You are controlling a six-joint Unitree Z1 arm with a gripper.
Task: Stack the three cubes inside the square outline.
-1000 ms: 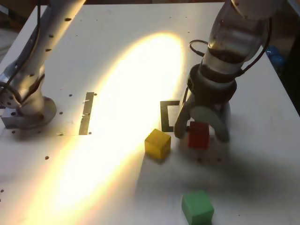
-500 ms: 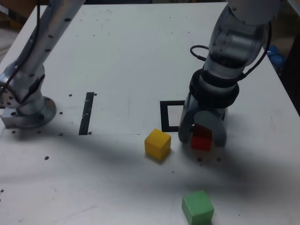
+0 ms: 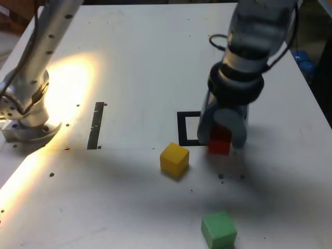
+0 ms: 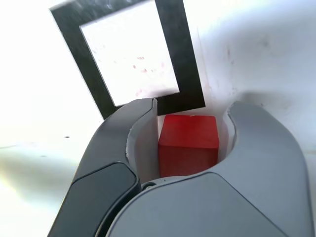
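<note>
Wrist view — gripper (image 4: 192,111) seemingly clamps red cube (image 4: 188,140) — near square outline (image 4: 182,54).

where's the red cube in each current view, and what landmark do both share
Exterior view: right of centre, between the gripper's fingers, just right of the yellow cube.
Wrist view: the red cube lies between the gripper's two curved fingers, close to the black square outline.
Shared landmark: that black square outline, empty in the wrist view.
</note>
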